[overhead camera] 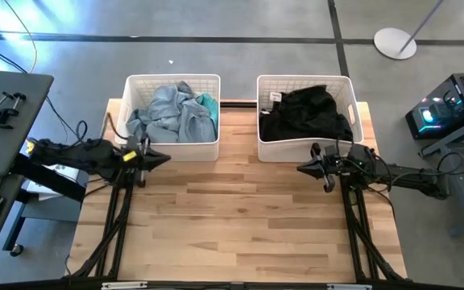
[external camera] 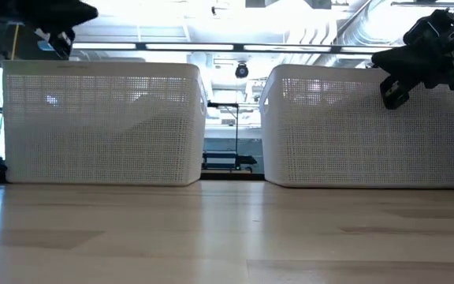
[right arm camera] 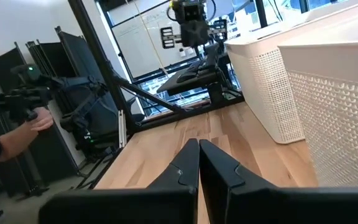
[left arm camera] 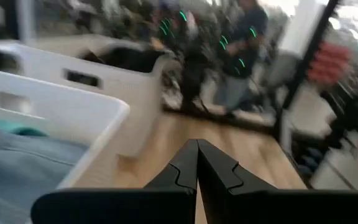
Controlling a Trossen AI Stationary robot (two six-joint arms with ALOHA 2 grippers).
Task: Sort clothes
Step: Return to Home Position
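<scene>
The clothes lie in two white slatted baskets at the table's far side. The left basket point(overhead camera: 173, 113) holds blue-grey denim point(overhead camera: 167, 113) and a teal piece point(overhead camera: 208, 102); the denim point(left arm camera: 17, 168) shows in the left wrist view too. The right basket point(overhead camera: 304, 117) holds black clothes point(overhead camera: 308, 113). My left gripper point(overhead camera: 166, 159) hangs shut and empty just in front of the left basket, pointing toward the table's right. My right gripper point(overhead camera: 300, 169) is shut and empty in front of the right basket, pointing left.
The bare wooden tabletop point(overhead camera: 240, 217) spreads in front of both baskets. A narrow gap point(overhead camera: 238, 121) separates the baskets. A person's hand point(right arm camera: 39, 121) shows beyond the table's near side, among stands and cables. A grey side table point(overhead camera: 6, 121) stands at the left.
</scene>
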